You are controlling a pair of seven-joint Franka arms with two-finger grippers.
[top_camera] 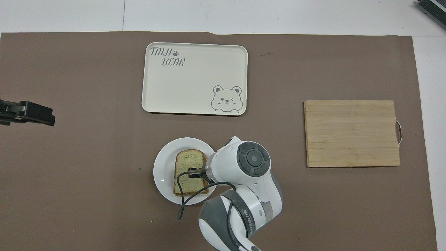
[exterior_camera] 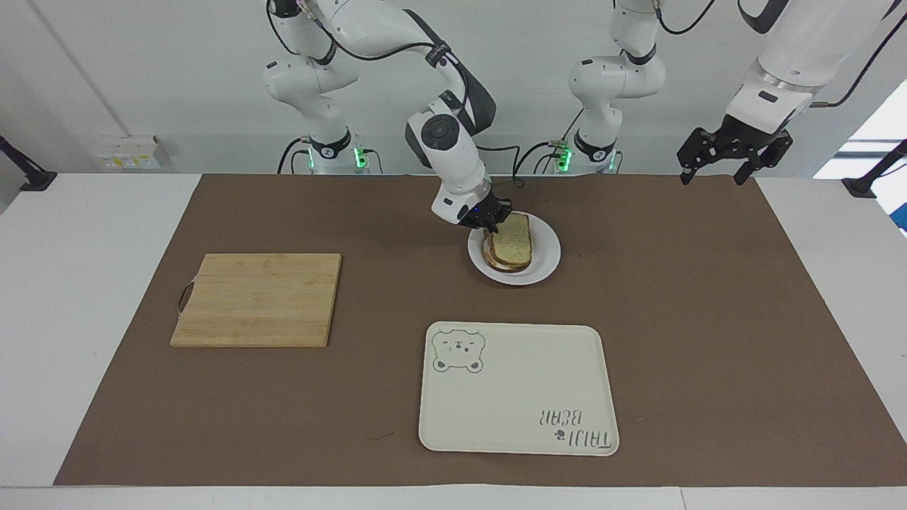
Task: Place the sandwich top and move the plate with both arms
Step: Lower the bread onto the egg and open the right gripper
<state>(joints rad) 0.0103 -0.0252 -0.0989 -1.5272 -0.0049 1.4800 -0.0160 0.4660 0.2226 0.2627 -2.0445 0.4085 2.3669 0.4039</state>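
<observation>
The sandwich top (exterior_camera: 513, 239) (top_camera: 188, 166), a speckled bread slice, lies almost flat on a lower slice on the round white plate (exterior_camera: 548, 256) (top_camera: 162, 171). My right gripper (exterior_camera: 490, 226) (top_camera: 197, 173) is shut on the edge of the sandwich top that faces the right arm's end of the table. The lower slice shows only as a brown rim under it. My left gripper (exterior_camera: 713, 173) (top_camera: 44, 116) waits open and empty, raised over the mat's corner at the left arm's end.
A cream tray (exterior_camera: 517, 397) (top_camera: 181, 87) with a bear drawing lies farther from the robots than the plate. A wooden cutting board (exterior_camera: 258, 299) (top_camera: 352, 133) lies toward the right arm's end. A brown mat covers the table.
</observation>
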